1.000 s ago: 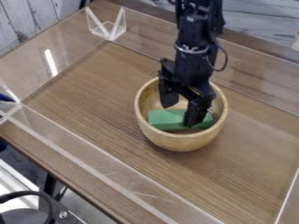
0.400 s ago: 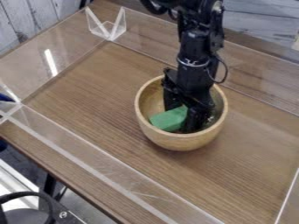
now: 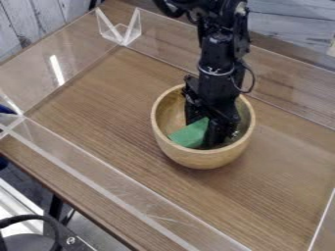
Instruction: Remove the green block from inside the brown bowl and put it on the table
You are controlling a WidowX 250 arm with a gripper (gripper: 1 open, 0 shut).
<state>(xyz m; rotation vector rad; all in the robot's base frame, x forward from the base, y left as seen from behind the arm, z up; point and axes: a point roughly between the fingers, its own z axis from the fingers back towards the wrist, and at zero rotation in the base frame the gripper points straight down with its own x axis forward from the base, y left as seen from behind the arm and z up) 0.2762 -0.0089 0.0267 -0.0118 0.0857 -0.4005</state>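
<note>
From where I stand, the black robot arm (image 3: 220,59) reaches down from the far side of the counter (image 3: 92,108), and its hand (image 3: 213,120) is inside the brown bowl (image 3: 165,145). The green block (image 3: 190,133) lies in there too, toward the left of the bowl as I look at it, its right part hidden behind the dark fingers. The hand is right at the block, but I cannot tell whether it is clenched on it or merely around it; the fingers and the shadowed inside of the bowl run together. The bowl sits upright on the wood-grain top, its pale rim showing around the hand. Clear acrylic walls (image 3: 112,181) edge the counter. Near the far edge stands a small clear pointed piece (image 3: 119,26), well apart from the bowl. A black cable loops beside the arm.
</note>
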